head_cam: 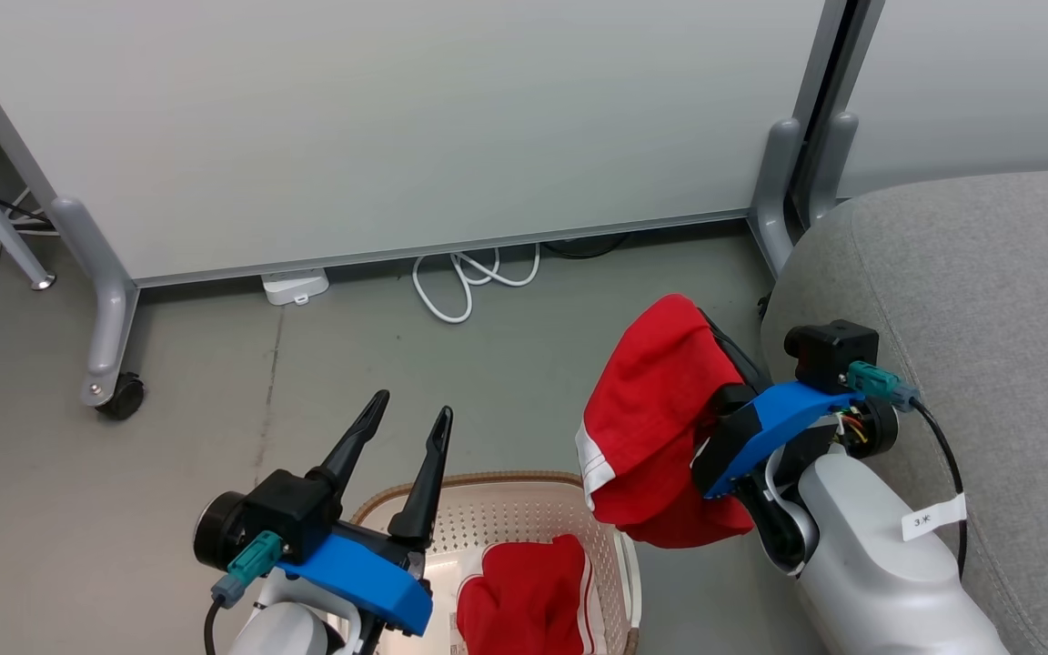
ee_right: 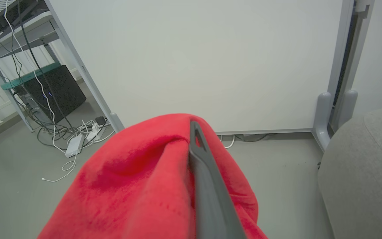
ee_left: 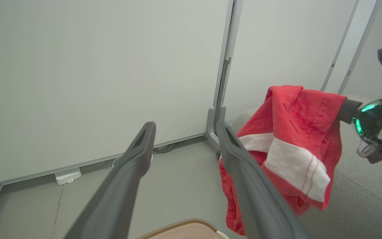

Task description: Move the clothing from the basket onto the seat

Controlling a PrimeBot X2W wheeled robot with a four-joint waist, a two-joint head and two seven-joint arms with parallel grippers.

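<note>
Right tool (head_cam: 726, 350) pinching garment (head_cam: 651, 400), cloth draped over fingers, lifted clear of basket (head_cam: 488, 479), beside seat (head_cam: 988, 300), likely for carry-over. Left tool (head_cam: 413, 407) spread, empty, above basket; second garment (head_cam: 524, 591) inside.

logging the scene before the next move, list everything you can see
seat: one, grey, right side
basket: one, cream with brown rim, floor at bottom
held garment: one, red with white trim, hanging between basket and seat
second garment: one, red with white trim, inside the basket
partition panels: two, pale with grey frames, behind
cables: several, mostly white, floor under the panels
left claw: one, dark fingers, open, over the basket's edge
right claw: one, dark fingers, shut on the held garment
</note>
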